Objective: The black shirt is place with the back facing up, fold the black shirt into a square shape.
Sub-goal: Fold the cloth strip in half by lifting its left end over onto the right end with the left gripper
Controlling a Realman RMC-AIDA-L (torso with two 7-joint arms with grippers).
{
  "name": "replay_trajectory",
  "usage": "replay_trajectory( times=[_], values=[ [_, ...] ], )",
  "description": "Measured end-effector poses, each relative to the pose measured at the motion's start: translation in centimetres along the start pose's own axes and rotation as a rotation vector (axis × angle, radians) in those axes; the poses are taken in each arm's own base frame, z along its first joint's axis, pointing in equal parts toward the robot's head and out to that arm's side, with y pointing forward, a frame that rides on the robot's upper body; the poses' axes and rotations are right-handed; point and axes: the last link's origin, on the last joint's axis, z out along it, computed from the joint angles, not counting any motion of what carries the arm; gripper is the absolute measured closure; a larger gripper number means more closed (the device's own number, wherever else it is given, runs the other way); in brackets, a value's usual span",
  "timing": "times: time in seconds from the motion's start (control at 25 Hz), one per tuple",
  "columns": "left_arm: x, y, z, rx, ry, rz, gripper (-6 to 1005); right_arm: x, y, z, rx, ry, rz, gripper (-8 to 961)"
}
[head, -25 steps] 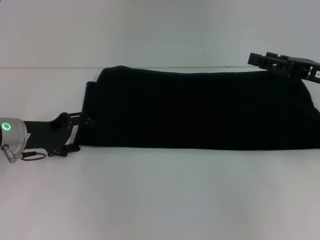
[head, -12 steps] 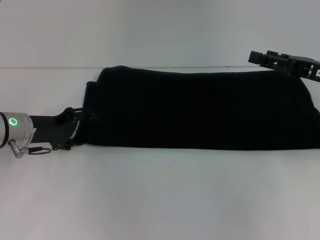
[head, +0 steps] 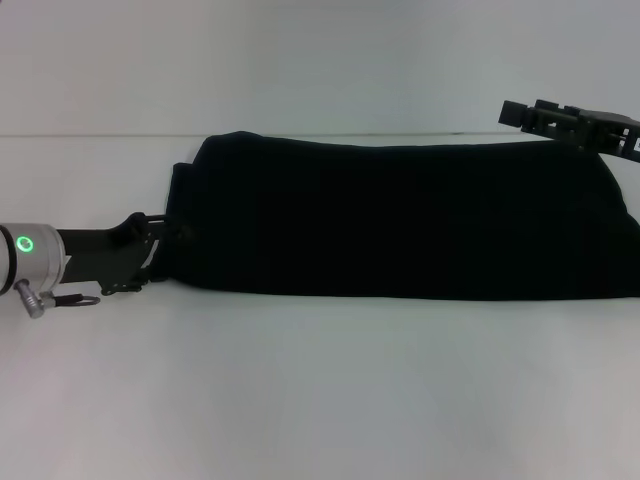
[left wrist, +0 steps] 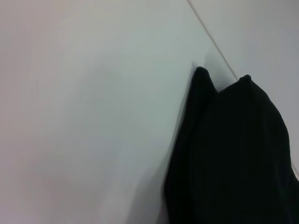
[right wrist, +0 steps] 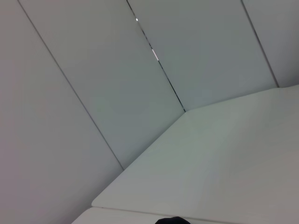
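Nearest the camera it's just bare white table (head: pixel 320 400), then the black shirt (head: pixel 400 215) lying across the middle as a long folded band, long axis running left to right in the head view, the straighter edge toward the robot and the far edge sloping up a bit near the back of the table. No lettering is showing, just plain black cloth. The left gripper (head: pixel 150 255) is at the shirt's left end, low on the table, touching or right against the near corner (black on black, so I honestly can't tell how far apart its fingers are or whether they have any cloth). Compared with a second ago, that arm has slid a touch further in toward the shirt and sits flatter; the shirt itself hasn't shifted, except its near left corner, which has been pushed back a little. The left wrist view shows two rounded folds of cloth on the table. Farther back, the right gripper (head: pixel 515 115) hovers above the shirt's far right corner, same spot as before; can't tell its finger state either. Behind everything is a pale wall (right wrist: pixel 140 70).
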Motion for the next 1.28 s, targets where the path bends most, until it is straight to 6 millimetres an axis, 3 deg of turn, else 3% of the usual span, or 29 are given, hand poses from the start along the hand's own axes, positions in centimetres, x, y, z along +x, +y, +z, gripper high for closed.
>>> replay_trajectory(
  times=[0.24,0.68,1.0,1.28],
  values=[
    [0.1,-0.3,0.0,0.012,0.012,0.032,259,-0.1,0.0,0.0,0.000,-0.001,-0.003,39],
    [-0.4,-0.4,0.6,0.023,0.003,0.049,708,-0.1,0.0,0.0,-0.003,0.000,-0.004,39],
    [-0.2,-0.6,0.5,0.023,0.018,0.072,961,0.0,0.2,0.3,-0.009,0.004,-0.008,39],
    [-0.2,-1.5,-0.5,-0.036,0.065,0.119,967,0.3,0.5,1.0,-0.009,0.003,0.002,39]
  ],
)
